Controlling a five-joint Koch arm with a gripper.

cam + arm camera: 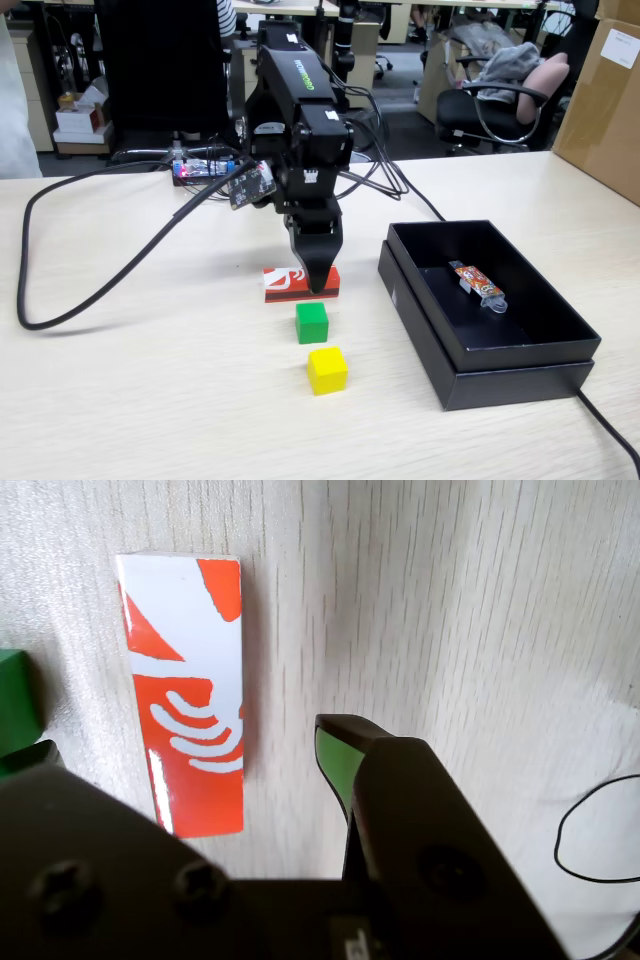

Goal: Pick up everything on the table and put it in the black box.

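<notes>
In the fixed view, three things are lying in a short line on the table [120, 400]: the flat card [285, 284] farthest back, a cube [312, 322] just in front of it, and another cube [327, 370] nearest the camera. The open box [520, 375] is sitting to their right, well apart, with a small packet [477, 285] lying inside it. The gripper [320, 284] is hanging over the card's right end; in the wrist view the card [190, 690] is lying left of the fingertip [338, 755].

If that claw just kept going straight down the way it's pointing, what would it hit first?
Probably the red-and-white block, or the table right beside it. The claw points down over it, but depth is unclear.
</notes>
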